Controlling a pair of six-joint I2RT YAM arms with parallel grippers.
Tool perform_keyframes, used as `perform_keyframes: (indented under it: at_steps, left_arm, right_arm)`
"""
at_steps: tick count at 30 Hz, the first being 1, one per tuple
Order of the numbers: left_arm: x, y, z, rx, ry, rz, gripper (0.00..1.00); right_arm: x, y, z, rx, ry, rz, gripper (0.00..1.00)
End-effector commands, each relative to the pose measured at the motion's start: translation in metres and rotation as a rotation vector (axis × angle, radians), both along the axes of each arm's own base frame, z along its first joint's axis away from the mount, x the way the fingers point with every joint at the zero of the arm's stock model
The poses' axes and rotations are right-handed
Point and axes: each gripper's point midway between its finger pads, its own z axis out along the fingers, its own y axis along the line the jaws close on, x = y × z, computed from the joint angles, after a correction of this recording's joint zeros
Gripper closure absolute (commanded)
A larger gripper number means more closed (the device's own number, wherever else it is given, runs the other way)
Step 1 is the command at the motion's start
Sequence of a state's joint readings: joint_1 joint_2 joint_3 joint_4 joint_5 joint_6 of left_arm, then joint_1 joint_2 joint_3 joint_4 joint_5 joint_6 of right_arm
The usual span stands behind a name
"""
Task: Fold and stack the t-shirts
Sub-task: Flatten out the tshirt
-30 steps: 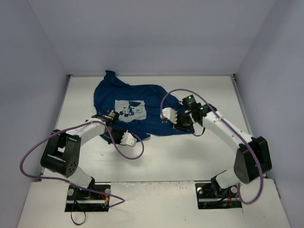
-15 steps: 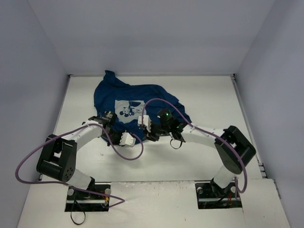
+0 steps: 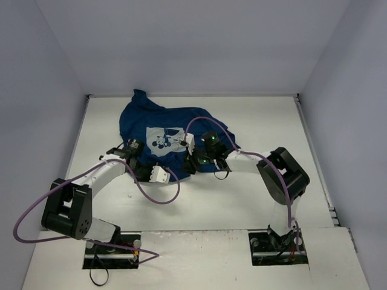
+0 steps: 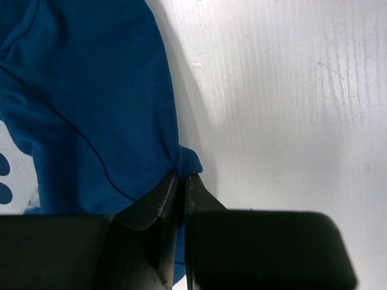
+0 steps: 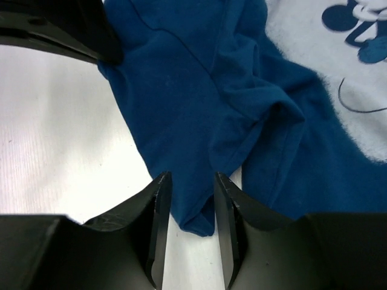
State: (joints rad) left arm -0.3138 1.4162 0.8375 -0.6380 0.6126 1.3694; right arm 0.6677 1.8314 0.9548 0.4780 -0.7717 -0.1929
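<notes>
My left arm reaches up from its base with the elbow swung out to the left and the forearm slanting in toward the shirt's near edge. The left gripper (image 3: 144, 170) is clamped tight on the hem of the navy t-shirt (image 3: 139, 121). In the wrist view the fingers (image 4: 172, 193) meet with a small tuck of blue cloth (image 4: 91, 90) pinched at their tips, just above the white table (image 4: 290, 109).

My right arm is folded sharply, its forearm lying low and pointing left across the shirt's lower right part. The right gripper (image 3: 188, 164) has its jaws parted, straddling a pointed corner of the hem (image 5: 193, 223) that lies on the table. I cannot see them pressing it.

A second ago the right gripper sat over the shirt's right side. It has since swept left to the near hem, close beside the left gripper. The left elbow has drifted outward.

The shirt lies crumpled on the far half of the table (image 3: 242, 199), with its pale mouse print (image 3: 164, 138) facing up.
</notes>
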Motion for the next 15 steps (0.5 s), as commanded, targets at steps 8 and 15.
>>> perform_keyframes:
  at_steps: [8,15]
  left_arm:
    - [0.005,-0.005,0.015,-0.040,-0.045,-0.032,0.99]
    - [0.000,-0.004,0.033,-0.071,-0.095,-0.016,1.00]
  right_arm:
    - [-0.028,0.019,-0.007,0.022,0.169,0.101,0.82]
    - [-0.046,0.012,0.020,0.044,0.278,0.116,1.00]
